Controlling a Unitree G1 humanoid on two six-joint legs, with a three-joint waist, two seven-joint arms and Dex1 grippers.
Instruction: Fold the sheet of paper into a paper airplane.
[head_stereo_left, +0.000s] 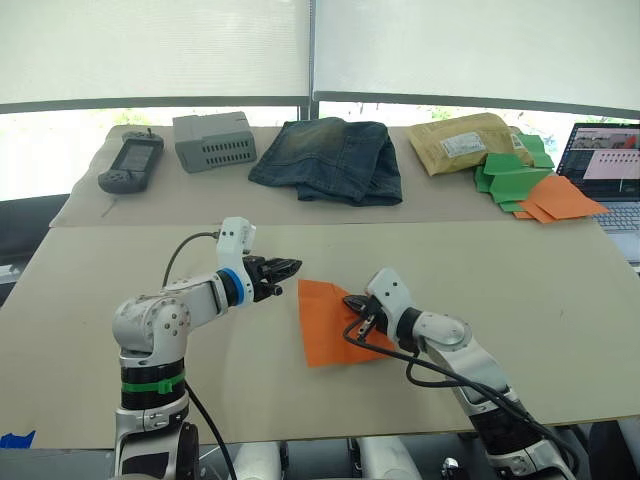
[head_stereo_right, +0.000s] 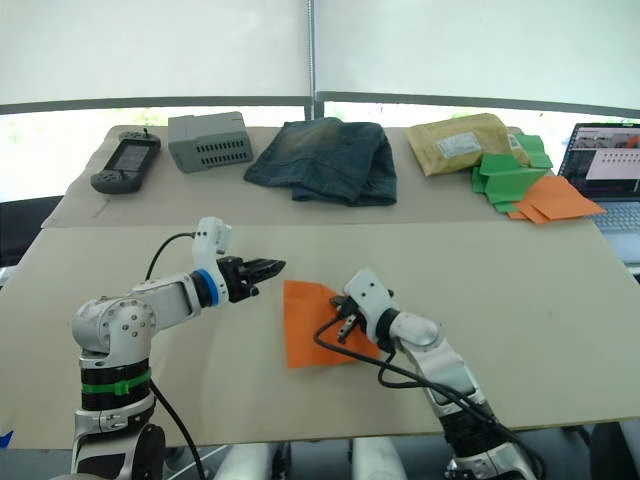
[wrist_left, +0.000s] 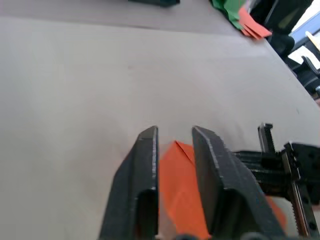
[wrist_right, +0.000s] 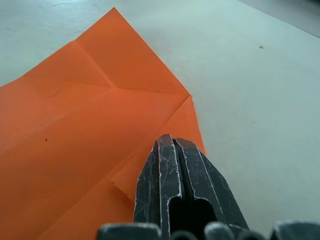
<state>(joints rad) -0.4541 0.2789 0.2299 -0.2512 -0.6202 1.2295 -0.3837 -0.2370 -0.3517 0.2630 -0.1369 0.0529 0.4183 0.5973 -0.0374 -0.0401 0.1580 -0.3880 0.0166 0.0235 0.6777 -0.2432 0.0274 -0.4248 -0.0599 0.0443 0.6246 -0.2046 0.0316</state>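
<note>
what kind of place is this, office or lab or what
Probably a robot test or data-collection bench by a window: a covered table laid out with unrelated practice props such as folded jeans, a padded mailer and a handheld controller, with a laptop running at its edge.

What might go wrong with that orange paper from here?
The right gripper is shut and pressing on the sheet of paper; dragging could tear it or wrinkle it off the existing creases. The left gripper hovers open near the sheet's far corner, so a careless approach might push the thin sheet across the smooth table and skew the fold.
</note>
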